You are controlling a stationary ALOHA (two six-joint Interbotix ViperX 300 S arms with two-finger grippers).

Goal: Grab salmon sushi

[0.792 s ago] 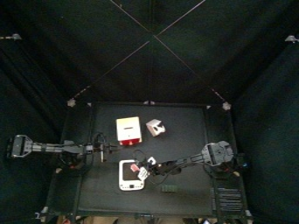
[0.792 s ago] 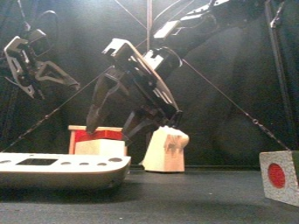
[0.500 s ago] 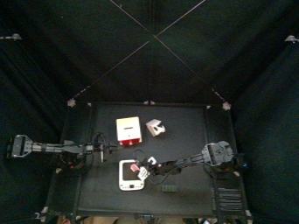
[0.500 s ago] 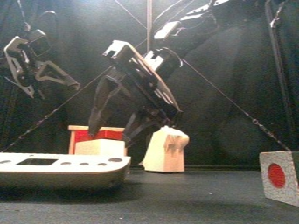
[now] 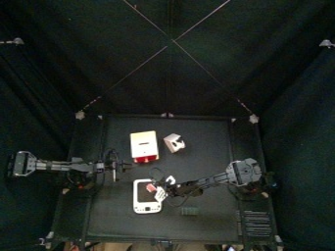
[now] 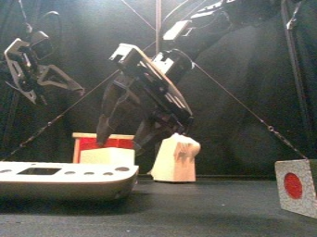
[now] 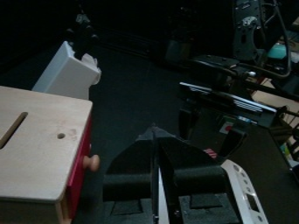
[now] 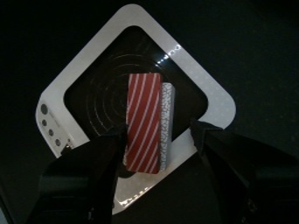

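Sushi [image 8: 147, 122] sits between wide-apart right pincer [image 8: 149, 149] fingers on white scale [image 8: 93, 66]; top view blurs it. Left pincer [image 7: 156, 166] together.

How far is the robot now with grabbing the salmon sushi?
Done: the right hand is open above the salmon sushi on the white scale. In hand: nothing held. Left: lower, close, lift. The left hand rests shut, apart.

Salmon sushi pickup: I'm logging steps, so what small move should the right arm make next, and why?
Probably lower a little, then close. The right gripper is open above the salmon sushi, which lies between its jaws on the white scale, not yet gripped.
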